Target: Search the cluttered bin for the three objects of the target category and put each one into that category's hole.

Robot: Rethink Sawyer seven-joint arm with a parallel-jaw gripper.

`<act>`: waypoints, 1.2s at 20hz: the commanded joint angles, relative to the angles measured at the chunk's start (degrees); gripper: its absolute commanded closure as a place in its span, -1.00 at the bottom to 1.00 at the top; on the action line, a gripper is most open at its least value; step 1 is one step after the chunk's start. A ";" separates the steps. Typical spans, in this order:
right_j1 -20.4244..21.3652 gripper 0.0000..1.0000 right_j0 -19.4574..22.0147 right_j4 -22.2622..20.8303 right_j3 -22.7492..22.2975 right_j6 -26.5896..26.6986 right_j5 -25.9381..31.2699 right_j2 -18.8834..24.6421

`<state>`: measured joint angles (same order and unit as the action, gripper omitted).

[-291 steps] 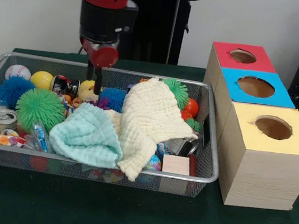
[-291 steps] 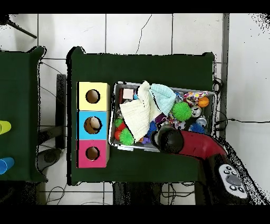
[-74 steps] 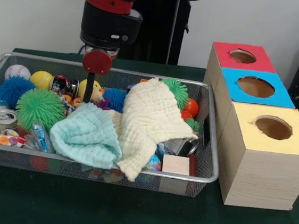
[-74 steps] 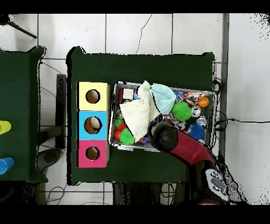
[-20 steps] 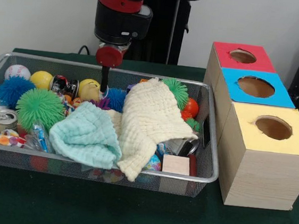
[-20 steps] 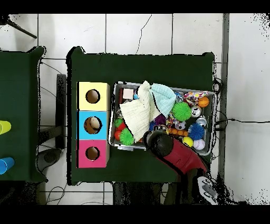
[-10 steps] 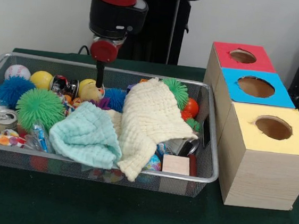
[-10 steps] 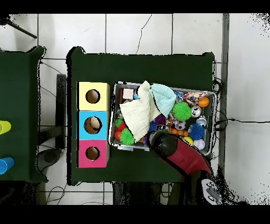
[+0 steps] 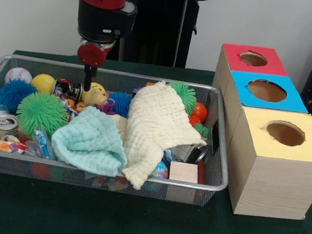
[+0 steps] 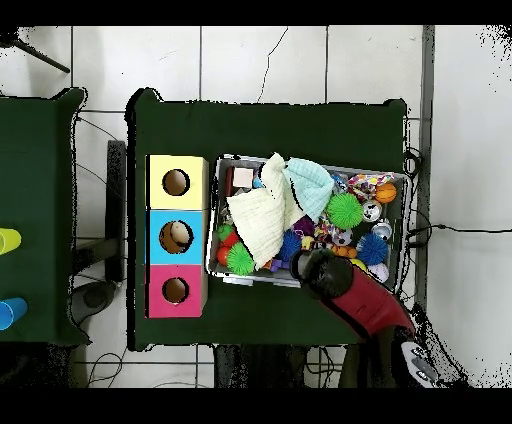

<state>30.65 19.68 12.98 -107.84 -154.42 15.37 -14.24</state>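
While poised over the yellow ball in the wire bin, gripper: finger state indiscernible.

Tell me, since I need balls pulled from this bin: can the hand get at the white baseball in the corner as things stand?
Probably yes. The baseball lies uncovered at the bin's far corner, with only the blue spiky ball and yellow ball beside it. The hand hangs a few objects over, nothing lying across the ball.
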 commanded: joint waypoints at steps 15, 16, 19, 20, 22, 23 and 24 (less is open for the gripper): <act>0.00 -1.00 -2.55 0.95 -0.47 -4.81 1.55 5.80; -0.13 -1.00 -2.38 0.94 -0.33 -4.61 1.54 5.92; -1.33 -1.00 -1.45 0.61 0.55 -3.73 0.17 6.71; -1.76 -1.00 -1.34 0.54 0.84 -3.66 -0.34 6.79; -2.32 -1.00 -0.79 0.64 1.05 -3.57 -0.98 7.55; -3.01 -1.00 -0.41 0.68 1.32 -3.55 -1.80 8.19; -3.31 -1.00 -0.08 0.48 1.46 -3.32 -2.31 8.40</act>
<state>30.39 18.08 12.98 -107.87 -154.42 14.73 -12.84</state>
